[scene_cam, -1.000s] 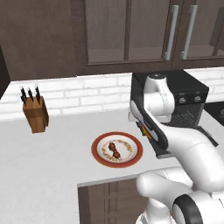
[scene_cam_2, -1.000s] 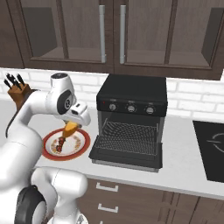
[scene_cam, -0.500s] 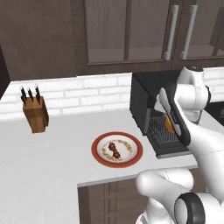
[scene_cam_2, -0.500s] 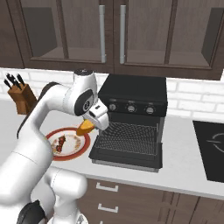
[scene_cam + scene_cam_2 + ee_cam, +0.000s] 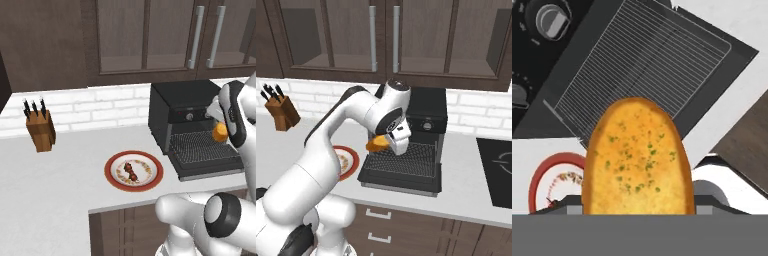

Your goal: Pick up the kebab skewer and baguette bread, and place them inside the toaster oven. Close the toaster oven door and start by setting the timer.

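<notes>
The golden baguette bread (image 5: 637, 160) is held in my gripper (image 5: 388, 142), which is shut on it, above the pulled-out wire rack (image 5: 643, 65) and the dropped-open toaster oven door (image 5: 400, 174). From the left, the baguette bread (image 5: 220, 132) hangs in front of the black toaster oven (image 5: 181, 106), just below its knobs. The kebab skewer (image 5: 131, 172) lies on the red-rimmed plate (image 5: 111, 176) to the left of the toaster oven.
A wooden knife block (image 5: 40, 129) stands at the back left by the brick wall. A black cooktop (image 5: 500, 171) lies to the right of the toaster oven. Dark cabinets hang above. The counter's front edge runs just before the plate.
My arm has swung right from above the plate to over the open oven door, carrying the baguette bread along. The skewer stays on the plate.
</notes>
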Robot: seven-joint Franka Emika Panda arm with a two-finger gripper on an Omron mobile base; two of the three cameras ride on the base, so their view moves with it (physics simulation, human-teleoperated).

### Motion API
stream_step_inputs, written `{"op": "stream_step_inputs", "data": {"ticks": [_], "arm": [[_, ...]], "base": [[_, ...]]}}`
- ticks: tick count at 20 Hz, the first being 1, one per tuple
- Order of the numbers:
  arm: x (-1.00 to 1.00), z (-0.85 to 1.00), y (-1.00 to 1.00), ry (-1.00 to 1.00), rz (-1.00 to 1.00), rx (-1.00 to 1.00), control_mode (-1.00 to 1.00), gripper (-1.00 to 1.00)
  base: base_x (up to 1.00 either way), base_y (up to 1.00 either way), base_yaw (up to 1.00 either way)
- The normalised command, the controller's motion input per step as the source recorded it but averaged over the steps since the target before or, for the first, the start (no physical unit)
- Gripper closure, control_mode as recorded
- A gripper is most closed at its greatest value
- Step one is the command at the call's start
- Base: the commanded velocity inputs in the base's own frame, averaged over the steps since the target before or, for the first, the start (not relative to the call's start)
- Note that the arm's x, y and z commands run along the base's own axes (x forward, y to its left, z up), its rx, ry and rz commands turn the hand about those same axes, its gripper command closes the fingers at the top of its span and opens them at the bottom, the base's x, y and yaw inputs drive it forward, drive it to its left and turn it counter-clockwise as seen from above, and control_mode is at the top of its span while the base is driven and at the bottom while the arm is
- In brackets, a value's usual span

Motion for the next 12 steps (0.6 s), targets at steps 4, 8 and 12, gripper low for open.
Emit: {"op": "stream_step_inputs", "data": {"ticks": [4, 8, 12], "arm": [[0.04, 0.0, -0.46, -0.18, -0.23, 0.28, -1.0, 1.0], [0.0, -0.03, -0.02, -0.17, -0.29, 0.21, -1.0, 1.0], [0.01, -0.2, 0.0, -0.24, -0.39, 0.14, -1.0, 1.0]], "base": [[0.0, 0.0, 0.0], [0.0, 0.0, 0.0], [0.0, 0.0, 0.0]]}}
